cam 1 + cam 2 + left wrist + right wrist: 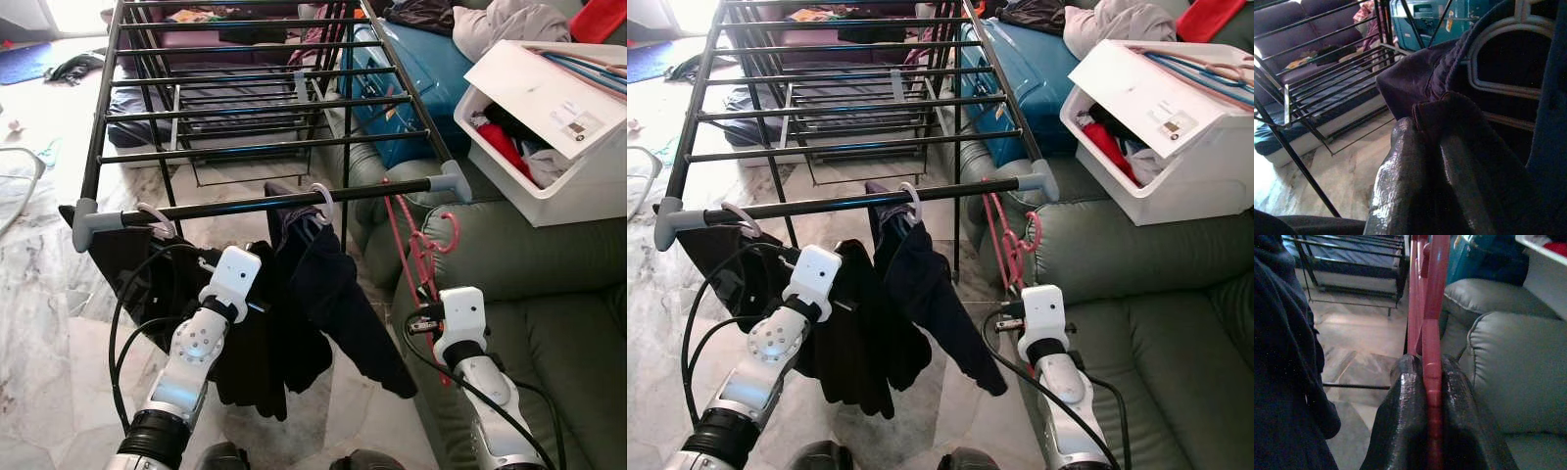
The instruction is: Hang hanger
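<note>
Left side first. The left gripper point(231, 271) sits below the front rail point(265, 205) of the drying rack point(108, 98), buried in dark garments point(323, 294) that hang from white hangers point(320, 199) on that rail. In the left wrist view its fingers point(1400, 176) are pressed together on a fold of the dark cloth — soft, limp stuff that will drape and drag, not hold shape.

Moving right: the right gripper point(421, 321) hovers over the green sofa point(549, 294), just beside the rack's right end cap point(451, 181). It pinches the red hanger point(421, 250); the right wrist view shows the red bar point(1431, 357) clamped edge-on between both fingers. The hanger rises from the gripper towards the rail, its hook point(446, 233) near the rail end; we cannot tell whether it is already over the rail.

Handling, as we judge it: the hanger is thin plastic — light, stiff, somewhat smooth, so it may pivot in a narrow pinch. A hold low on the straight bar, as now, leaves the hook free.

The eye views give the hanger's place relative to rail, sofa and the white bin point(549, 127) at far right; the wrist views alone settle what each gripper pinches.
</note>
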`<state>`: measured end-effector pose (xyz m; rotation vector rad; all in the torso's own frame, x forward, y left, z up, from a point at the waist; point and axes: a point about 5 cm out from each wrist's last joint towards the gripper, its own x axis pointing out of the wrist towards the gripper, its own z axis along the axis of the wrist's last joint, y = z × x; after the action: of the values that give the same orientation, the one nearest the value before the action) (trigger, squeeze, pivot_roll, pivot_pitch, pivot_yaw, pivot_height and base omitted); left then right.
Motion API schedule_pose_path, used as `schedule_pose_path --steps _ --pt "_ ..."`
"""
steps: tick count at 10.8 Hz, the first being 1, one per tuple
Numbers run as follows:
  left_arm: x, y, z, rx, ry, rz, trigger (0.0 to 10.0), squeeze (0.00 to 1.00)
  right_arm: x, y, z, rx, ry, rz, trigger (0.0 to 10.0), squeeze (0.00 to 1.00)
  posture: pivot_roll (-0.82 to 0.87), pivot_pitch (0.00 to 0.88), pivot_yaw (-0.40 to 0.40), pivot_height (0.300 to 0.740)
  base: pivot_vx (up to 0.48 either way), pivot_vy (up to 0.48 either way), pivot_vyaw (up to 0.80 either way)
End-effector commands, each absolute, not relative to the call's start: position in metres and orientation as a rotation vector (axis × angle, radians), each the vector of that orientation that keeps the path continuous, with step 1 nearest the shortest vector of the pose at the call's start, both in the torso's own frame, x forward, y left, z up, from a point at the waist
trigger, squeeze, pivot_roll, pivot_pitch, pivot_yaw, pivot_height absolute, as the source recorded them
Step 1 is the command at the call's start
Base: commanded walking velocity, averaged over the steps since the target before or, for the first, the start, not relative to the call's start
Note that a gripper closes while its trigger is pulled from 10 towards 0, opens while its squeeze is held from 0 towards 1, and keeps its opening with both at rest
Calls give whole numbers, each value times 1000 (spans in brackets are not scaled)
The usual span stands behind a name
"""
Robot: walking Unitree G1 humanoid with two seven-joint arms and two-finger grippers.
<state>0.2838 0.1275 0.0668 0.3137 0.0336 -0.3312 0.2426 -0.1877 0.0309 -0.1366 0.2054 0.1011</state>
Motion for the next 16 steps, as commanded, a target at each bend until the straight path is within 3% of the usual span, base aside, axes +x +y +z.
schedule_pose_path --steps 1,16 --pt "287 126 71 326 12 -339 10000 0 246 -188 35 -137 197 107 10000 0 -80 0 -38 740 0 0 0" --pt "286 124 70 319 17 -352 10000 0 261 -191 45 -123 164 82 10000 0 -82 0 -35 740 -46 0 0"
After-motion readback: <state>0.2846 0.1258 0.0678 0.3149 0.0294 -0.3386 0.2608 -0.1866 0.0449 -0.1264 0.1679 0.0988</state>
